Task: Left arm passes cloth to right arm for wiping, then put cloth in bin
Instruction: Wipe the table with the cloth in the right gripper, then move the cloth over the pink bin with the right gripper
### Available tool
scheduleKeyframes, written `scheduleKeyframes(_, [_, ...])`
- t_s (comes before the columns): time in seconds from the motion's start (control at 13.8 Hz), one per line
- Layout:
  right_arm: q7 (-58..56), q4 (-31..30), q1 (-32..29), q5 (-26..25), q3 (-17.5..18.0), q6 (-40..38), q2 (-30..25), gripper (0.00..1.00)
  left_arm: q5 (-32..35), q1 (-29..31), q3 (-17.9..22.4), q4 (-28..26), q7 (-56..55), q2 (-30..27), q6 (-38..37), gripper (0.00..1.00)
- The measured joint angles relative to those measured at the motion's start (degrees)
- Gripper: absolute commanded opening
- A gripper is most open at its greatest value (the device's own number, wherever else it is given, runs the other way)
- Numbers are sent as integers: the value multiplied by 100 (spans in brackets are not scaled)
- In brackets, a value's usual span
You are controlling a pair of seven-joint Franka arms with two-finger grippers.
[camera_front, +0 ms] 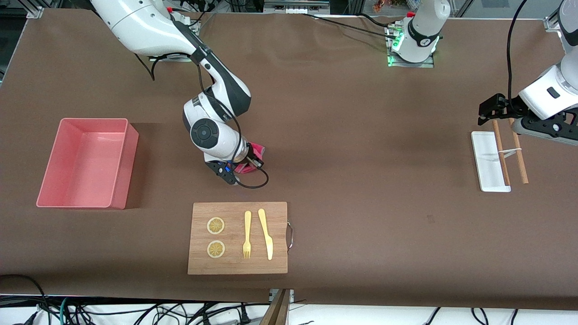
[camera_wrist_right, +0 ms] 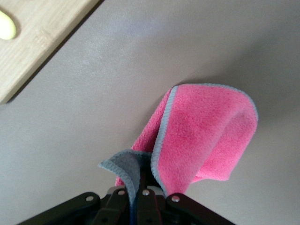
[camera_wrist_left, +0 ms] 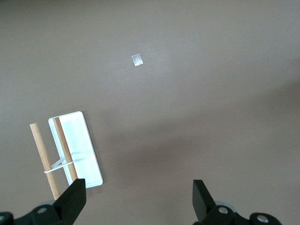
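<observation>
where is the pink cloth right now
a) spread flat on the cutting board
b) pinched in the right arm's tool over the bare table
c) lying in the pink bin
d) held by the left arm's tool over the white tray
b: the right wrist view shows the cloth hanging folded from the shut right tool over the brown table, while the bin holds nothing and the left tool stands open and holds nothing.

Front view looks down from high across the table (camera_front: 343, 135); each wrist view looks down close at that same tabletop
</observation>
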Motion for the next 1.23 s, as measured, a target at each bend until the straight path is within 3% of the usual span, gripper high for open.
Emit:
scheduleKeyframes(0.29, [-1180, 0, -249, -9, -349, -676, -2, 0, 0, 0, 0, 0, 0, 0, 0, 100])
scheduleKeyframes(0.58, [-2697, 29, -515, -11, -1065, -1499, -140, 0, 0, 1, 0, 0, 0, 0, 0, 100])
scheduleKeyframes(1.01, [-4791, 35, -569, -12, -2192, -2074, -306, 0, 0, 1, 0, 0, 0, 0, 0, 100])
scheduleKeyframes(1.23, [-5056, 179, -644, -12, -2319, -2516, -694, 0, 0, 1, 0, 0, 0, 3, 0, 100])
